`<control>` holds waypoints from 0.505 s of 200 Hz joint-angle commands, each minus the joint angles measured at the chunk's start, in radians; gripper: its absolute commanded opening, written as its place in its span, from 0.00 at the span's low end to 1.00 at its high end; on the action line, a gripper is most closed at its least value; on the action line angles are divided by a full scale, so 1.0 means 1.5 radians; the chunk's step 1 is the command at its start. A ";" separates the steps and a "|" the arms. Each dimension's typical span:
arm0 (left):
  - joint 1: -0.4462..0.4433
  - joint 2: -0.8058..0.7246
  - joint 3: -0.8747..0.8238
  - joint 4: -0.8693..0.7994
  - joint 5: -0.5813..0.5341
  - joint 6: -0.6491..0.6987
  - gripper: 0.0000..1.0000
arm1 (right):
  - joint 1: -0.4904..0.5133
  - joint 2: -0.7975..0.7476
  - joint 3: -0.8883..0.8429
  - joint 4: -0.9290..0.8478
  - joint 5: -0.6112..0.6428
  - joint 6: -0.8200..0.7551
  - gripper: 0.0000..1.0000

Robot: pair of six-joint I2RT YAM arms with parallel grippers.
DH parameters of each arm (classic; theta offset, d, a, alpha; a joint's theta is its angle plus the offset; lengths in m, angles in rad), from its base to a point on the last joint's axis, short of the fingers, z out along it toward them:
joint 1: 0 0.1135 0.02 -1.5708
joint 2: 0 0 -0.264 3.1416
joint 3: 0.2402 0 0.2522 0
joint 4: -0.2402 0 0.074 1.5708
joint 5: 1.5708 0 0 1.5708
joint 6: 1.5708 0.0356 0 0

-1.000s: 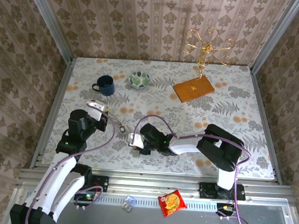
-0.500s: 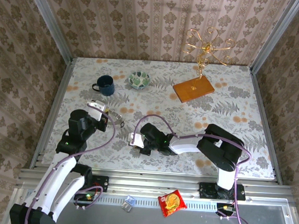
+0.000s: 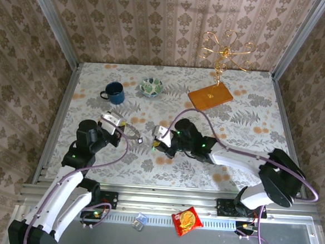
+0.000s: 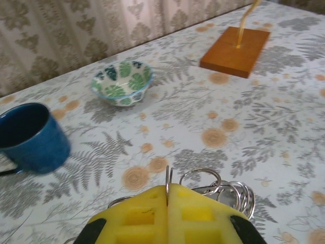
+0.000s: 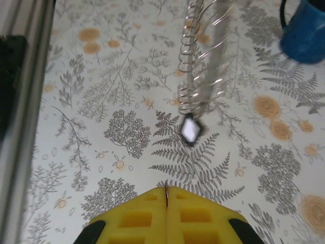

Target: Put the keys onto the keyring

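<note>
My left gripper is shut on a thin wire loop of the keyring, well above the table. In the left wrist view the loop stands between the yellow pads of the gripper, with more silver rings bunched to the right. My right gripper faces it from the right, shut, with the green-headed key at its tip. The right wrist view has a thin edge of the key in the gripper, and the keyring with its small square tag hanging ahead.
A blue mug and a patterned bowl stand at the back left. A wooden base with a gold wire stand is at the back right. A snack packet lies on the near rail.
My right gripper closed down low over the table, then rose and moved slightly back, nearer the keyring. My left gripper shifted slightly right with the keyring.
</note>
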 commanded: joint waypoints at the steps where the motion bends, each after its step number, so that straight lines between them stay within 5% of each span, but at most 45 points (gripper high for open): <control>1: -0.022 0.010 0.037 0.042 0.085 0.042 0.00 | -0.022 -0.067 -0.015 -0.090 -0.075 0.043 0.00; 45: -0.086 0.076 0.066 0.045 0.154 0.089 0.00 | -0.032 -0.138 0.024 -0.187 0.020 0.135 0.00; 101: -0.154 0.135 0.071 0.113 0.202 0.096 0.00 | -0.033 -0.180 0.074 -0.242 0.034 0.162 0.00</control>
